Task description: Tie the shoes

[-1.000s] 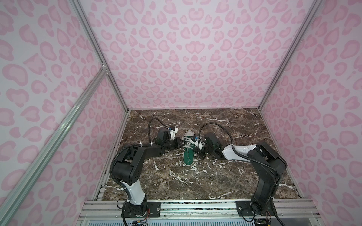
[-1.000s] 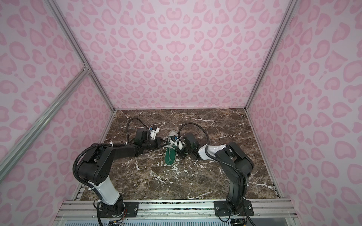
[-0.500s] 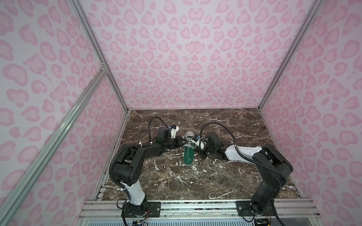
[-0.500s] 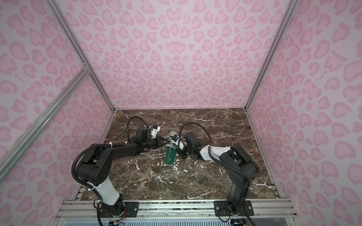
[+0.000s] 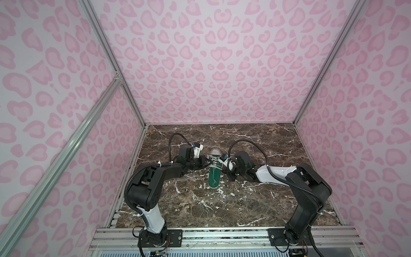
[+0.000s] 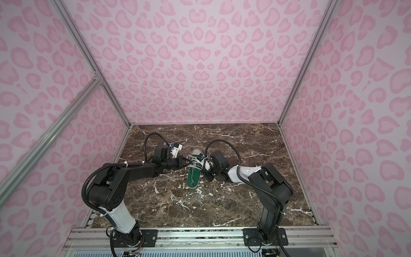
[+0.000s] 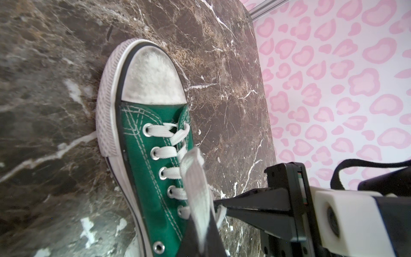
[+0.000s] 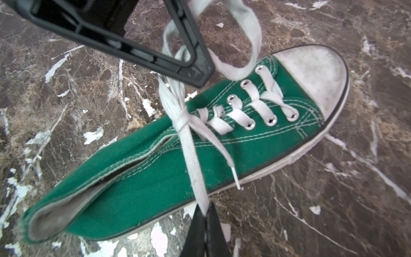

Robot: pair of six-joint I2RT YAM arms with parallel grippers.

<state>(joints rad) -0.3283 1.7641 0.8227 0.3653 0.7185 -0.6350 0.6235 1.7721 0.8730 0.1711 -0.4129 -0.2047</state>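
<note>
A green sneaker, the shoe [image 5: 214,178] [image 6: 193,178], lies on the marble with its white toe cap [image 7: 153,77] pointing to the back wall. My left gripper [image 5: 206,164] [image 7: 201,220] is at the shoe's left side, shut on a flat white lace loop [image 7: 195,184]. At the shoe's right side my right gripper [image 5: 223,171] [image 8: 205,209] is shut on a taut lace strand [image 8: 191,155]. Both laces meet in a tight knot [image 8: 181,118] above the top eyelets. A loose lace end [image 8: 234,175] hangs over the shoe's side. The left gripper's tip [image 8: 198,75] is close above the knot.
The brown marble table [image 5: 222,211] is boxed in by pink patterned walls [image 5: 355,133] on three sides. An aluminium rail [image 5: 222,235] with both arm bases runs along the front edge. Black cable loops [image 5: 249,144] arch over each wrist.
My right arm has drawn back a little to the right with its lace strand. The left arm and the shoe have hardly moved.
</note>
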